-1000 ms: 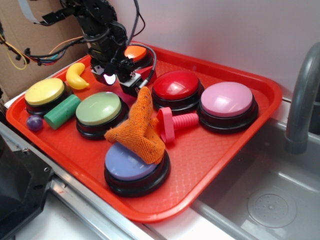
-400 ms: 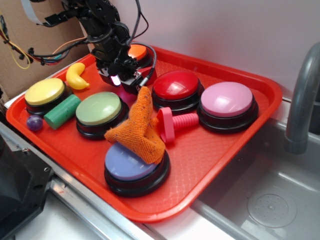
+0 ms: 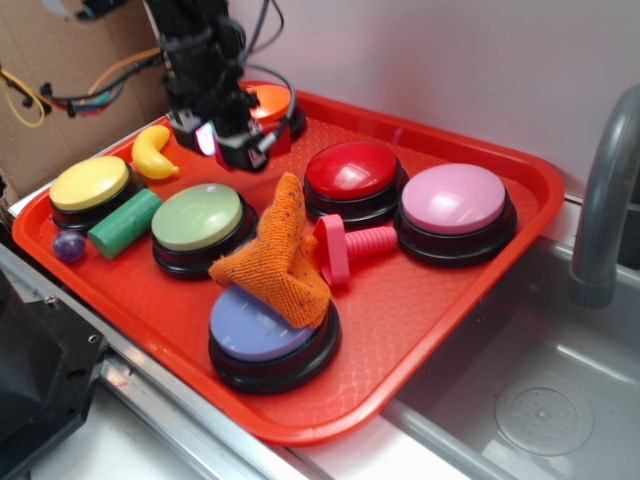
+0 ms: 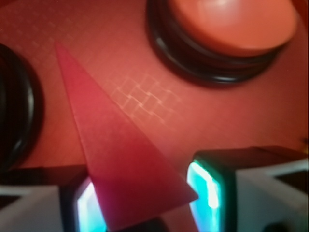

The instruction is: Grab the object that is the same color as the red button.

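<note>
The object, a dark-red wedge (image 4: 120, 150), sits between my fingers in the wrist view, its narrow tip pointing away. My gripper (image 4: 147, 198) is shut on it, with both lit pads against its sides. In the exterior view the gripper (image 3: 232, 145) hangs over the back left of the red tray (image 3: 389, 306), in front of the orange button (image 3: 272, 100), and it hides most of the wedge. The red button (image 3: 352, 170) stands to the right of the gripper, apart from it.
The orange button (image 4: 231, 24) is just ahead of the wedge. The green button (image 3: 197, 215), pink button (image 3: 453, 198), pinkish bolt (image 3: 350, 245), an orange cloth (image 3: 275, 255) on the blue button (image 3: 255, 330), yellow button (image 3: 90, 183), green cylinder (image 3: 125, 222) and banana (image 3: 153, 152) fill the tray. A sink (image 3: 540, 400) lies right.
My gripper came down over the wedge, closed on it, and has risen slightly with the wedge in it.
</note>
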